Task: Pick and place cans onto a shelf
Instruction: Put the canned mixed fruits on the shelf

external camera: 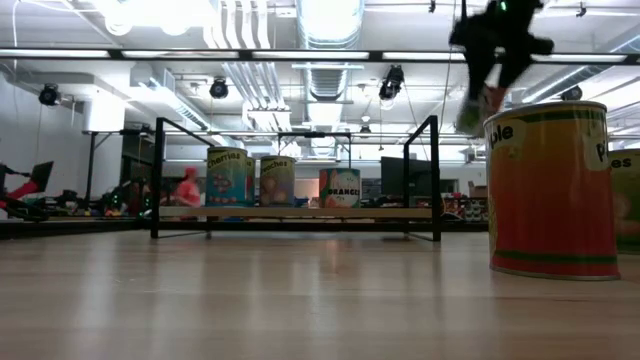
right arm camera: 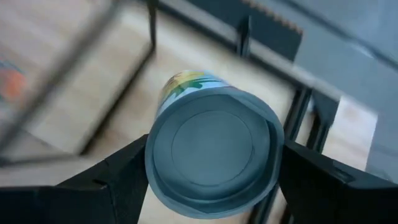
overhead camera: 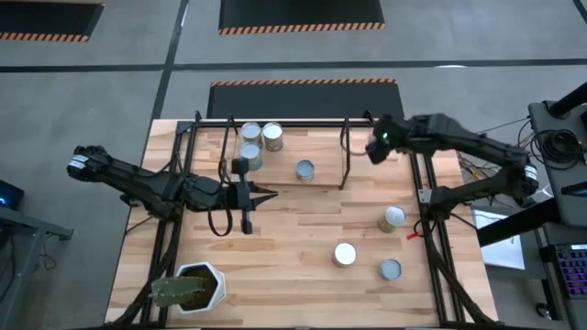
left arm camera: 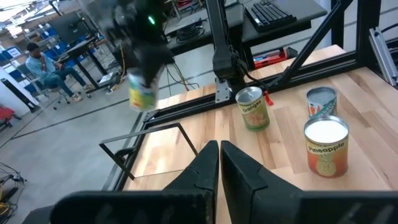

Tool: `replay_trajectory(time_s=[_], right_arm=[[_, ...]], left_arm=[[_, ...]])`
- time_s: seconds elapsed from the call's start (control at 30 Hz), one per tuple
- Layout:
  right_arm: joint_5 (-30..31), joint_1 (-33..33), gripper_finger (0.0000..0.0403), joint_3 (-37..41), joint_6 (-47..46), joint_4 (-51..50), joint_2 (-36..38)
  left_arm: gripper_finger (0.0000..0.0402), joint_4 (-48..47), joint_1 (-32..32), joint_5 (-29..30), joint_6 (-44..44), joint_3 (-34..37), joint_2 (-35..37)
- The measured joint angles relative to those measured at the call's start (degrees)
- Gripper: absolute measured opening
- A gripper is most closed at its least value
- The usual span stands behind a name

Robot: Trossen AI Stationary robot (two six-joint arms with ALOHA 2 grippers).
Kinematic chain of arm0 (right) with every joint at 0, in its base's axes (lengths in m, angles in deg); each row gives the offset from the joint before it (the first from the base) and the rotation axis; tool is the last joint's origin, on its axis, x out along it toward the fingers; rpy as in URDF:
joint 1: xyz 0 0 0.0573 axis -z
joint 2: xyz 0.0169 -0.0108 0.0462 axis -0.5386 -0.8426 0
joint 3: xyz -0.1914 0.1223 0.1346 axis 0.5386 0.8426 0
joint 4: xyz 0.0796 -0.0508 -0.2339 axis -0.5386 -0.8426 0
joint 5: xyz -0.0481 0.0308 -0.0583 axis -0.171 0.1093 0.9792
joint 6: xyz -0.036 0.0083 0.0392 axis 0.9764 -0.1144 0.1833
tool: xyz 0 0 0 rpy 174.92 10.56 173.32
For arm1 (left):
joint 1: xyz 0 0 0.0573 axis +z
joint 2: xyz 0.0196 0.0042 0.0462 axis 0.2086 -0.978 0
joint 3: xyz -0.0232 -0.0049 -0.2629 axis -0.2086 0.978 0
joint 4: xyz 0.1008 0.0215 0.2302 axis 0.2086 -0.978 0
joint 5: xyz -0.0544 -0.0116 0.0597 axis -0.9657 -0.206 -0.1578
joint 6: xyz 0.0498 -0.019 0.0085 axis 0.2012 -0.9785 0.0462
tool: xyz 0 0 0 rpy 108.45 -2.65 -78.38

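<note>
Right gripper [right arm camera: 214, 168] clamping a can [right arm camera: 211, 146] between its two dark fingers, grey round end facing the wrist camera, a strip of colourful label showing behind it. Hanging in the air over the right end of the shelf [overhead camera: 275, 151], near that end's black rod frame, well above the boards. Showing in the left wrist view as a blurred dark arm with a yellow-green can [left arm camera: 142, 93] under it.

Left gripper [overhead camera: 266, 194] sitting closed on nothing, fingers [left arm camera: 208, 163] pressed together, parked high over the tabletop [overhead camera: 293, 247] just in front of the shelf's left half.

Standing on the shelf: four cans, three bunched at the left rear [overhead camera: 260, 142] and one alone nearer the middle [overhead camera: 304, 170]. Reading from table height as a row of labelled cans [external camera: 275, 180] on the light board between the black posts.

Waiting on the tabletop at the right front: three more cans, one by the right edge [overhead camera: 393, 218], a white-topped one [overhead camera: 345, 254], and one closest to the front [overhead camera: 391, 269]. Looming large in the low view, the white-topped pineapple can [external camera: 550, 190].

Resting at the front left corner, a white hexagonal plant pot [overhead camera: 194, 287].
</note>
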Motion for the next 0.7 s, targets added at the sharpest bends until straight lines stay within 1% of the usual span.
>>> replay_trajectory(time_s=[0.2,0.3,0.43,0.53,0.63,0.7], right_arm=[[-0.34,-1.16,0.0288,-12.33,6.31,1.82,-3.04],[-3.72,-2.8,0.0288,-16.86,10.17,2.83,-5.95],[-8.13,-5.79,0.0288,-22.94,15.03,2.92,-12.46],[-11.75,-8.19,0.0288,-28.0,21.24,1.71,-18.18],[-15.34,-9.9,0.0288,-33.53,26.11,-1.75,-24.12],[-15.74,-10.66,0.0288,-36.91,28.25,-5.53,-28.25]], left_arm=[[0.0,0.01,0.0,0.0,0.01,0.02,0.0],[0.0,0.24,0.0,0.0,0.59,0.0,0.0],[0.0,1.46,0.0,0.0,1.51,0.01,0.0],[0.0,1.68,0.0,0.0,1.89,0.0,0.0],[0.0,1.64,0.0,0.0,1.9,0.0,0.0],[0.0,1.41,0.0,0.0,1.9,0.0,0.0]])
